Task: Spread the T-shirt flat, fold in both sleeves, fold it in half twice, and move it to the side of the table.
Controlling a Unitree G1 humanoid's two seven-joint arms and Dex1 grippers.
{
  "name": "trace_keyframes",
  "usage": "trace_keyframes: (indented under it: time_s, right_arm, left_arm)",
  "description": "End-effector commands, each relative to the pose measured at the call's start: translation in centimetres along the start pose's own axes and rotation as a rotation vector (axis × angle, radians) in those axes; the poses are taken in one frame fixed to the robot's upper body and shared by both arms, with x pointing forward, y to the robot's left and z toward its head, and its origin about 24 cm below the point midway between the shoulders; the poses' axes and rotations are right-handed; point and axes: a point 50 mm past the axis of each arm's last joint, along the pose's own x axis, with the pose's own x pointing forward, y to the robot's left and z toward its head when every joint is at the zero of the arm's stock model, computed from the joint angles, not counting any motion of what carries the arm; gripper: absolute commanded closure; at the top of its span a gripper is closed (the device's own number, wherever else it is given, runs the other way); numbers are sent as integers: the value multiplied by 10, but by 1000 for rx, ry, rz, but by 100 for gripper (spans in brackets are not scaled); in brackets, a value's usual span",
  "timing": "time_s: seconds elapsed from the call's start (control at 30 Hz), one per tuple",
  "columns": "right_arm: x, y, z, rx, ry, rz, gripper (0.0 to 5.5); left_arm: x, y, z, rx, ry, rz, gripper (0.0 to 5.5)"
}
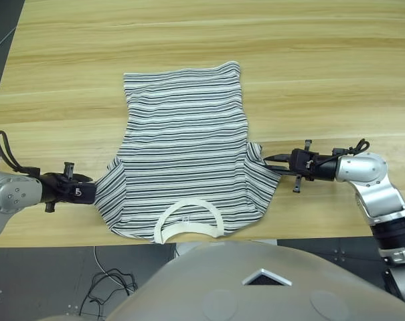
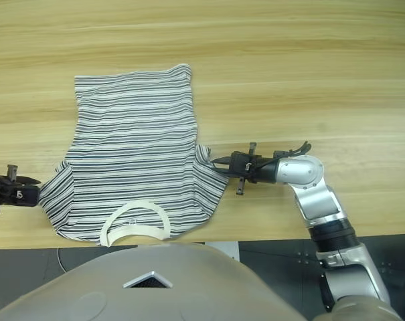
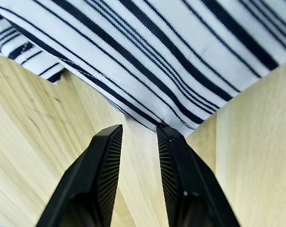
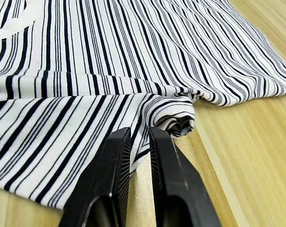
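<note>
Fingers of the right gripper (image 4: 139, 131) are seen, in the right wrist view, slightly apart at a rolled sleeve edge of the striped T-shirt (image 1: 185, 134). The left gripper (image 3: 139, 130) is held open at the opposite sleeve's hem. In the head views the shirt is shown spread on the wooden table (image 1: 322, 67), its collar (image 1: 189, 219) at the near edge.

T-shirt (image 1: 185, 134) lies on table (image 1: 322, 67), between the two grippers. Left gripper (image 1: 90, 190) sits at the outer edge of left sleeve (image 1: 112, 194), cloth just ahead of its tips. Right gripper (image 1: 269, 160) sits at right sleeve (image 1: 259, 179), sleeve edge between its fingers. Collar (image 1: 189, 219) lies nearer the robot than both grippers.
</note>
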Motion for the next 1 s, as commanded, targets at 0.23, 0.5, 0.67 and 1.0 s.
trace_keyframes:
  time_s: [0.23,0.5,0.67,1.0]
  right_arm:
    - [-4,-8,5,-10,-13,-45,480]
    - [-2,-8,6,-11,-24,-53,480]
    - [-1,-8,7,-13,-27,-54,480]
    - [1,-8,5,-18,-24,-60,474]
  left_arm:
    - [-6,19,45,105,-172,239,413]
    - [-39,27,44,158,-80,323,413]
    - [-43,17,28,120,21,273,413]
    - [-45,8,18,-589,-647,173,332]
